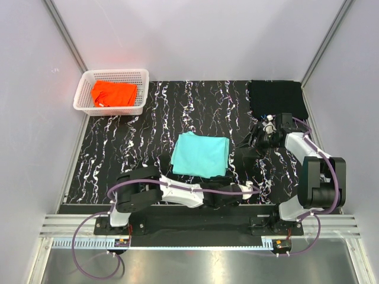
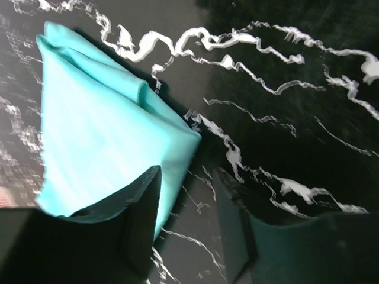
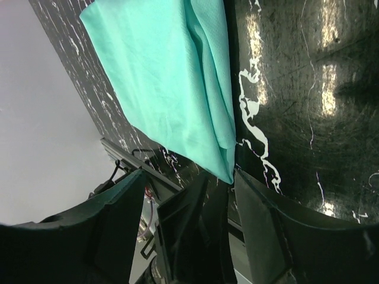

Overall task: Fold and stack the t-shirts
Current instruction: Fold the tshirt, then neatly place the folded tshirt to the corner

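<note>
A mint-teal t-shirt (image 1: 200, 154) lies folded into a rectangle mid-table. My left gripper (image 1: 225, 180) hovers at its near right corner. In the left wrist view the left gripper (image 2: 188, 171) is open with some of the shirt and tabletop in the gap, and one finger (image 2: 142, 219) overlaps the mint-teal t-shirt's (image 2: 100, 130) edge. My right gripper (image 1: 241, 152) stands open just right of the shirt. In the right wrist view the right gripper (image 3: 189, 173) frames the shirt's (image 3: 172, 77) corner and holds nothing. An orange t-shirt (image 1: 113, 93) sits in the basket. A black t-shirt (image 1: 277, 97) lies at the back right.
The white lattice basket (image 1: 86, 89) stands at the back left corner. Grey walls enclose the black white-veined tabletop (image 1: 136, 142) on three sides. The left arm's dark wrist (image 3: 183, 231) shows between the right gripper's fingers.
</note>
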`<state>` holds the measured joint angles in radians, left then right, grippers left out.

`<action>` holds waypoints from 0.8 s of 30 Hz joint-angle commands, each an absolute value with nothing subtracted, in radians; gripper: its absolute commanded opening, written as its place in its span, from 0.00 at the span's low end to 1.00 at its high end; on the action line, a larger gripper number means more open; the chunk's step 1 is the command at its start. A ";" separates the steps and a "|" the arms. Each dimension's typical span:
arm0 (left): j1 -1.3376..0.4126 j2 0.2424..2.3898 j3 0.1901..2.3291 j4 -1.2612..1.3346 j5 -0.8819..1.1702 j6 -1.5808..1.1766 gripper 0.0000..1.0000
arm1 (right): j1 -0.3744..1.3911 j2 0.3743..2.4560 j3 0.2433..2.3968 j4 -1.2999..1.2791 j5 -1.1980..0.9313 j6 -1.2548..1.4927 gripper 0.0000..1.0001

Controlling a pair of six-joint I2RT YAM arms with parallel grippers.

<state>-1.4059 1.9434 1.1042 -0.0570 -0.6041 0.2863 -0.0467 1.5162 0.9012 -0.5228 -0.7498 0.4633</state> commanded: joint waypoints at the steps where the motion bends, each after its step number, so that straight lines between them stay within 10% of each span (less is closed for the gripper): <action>1: -1.402 2.012 1.114 -0.032 -0.611 0.388 0.43 | -0.044 1.546 0.946 -0.531 -0.765 0.457 0.69; 12: -1.339 1.999 1.140 -0.014 -0.560 0.423 0.01 | -0.043 1.775 1.106 -0.529 -0.825 0.456 0.75; 24: -1.214 1.729 1.169 -0.106 -0.382 0.370 0.00 | 0.024 1.911 1.218 -0.509 -0.879 0.472 0.83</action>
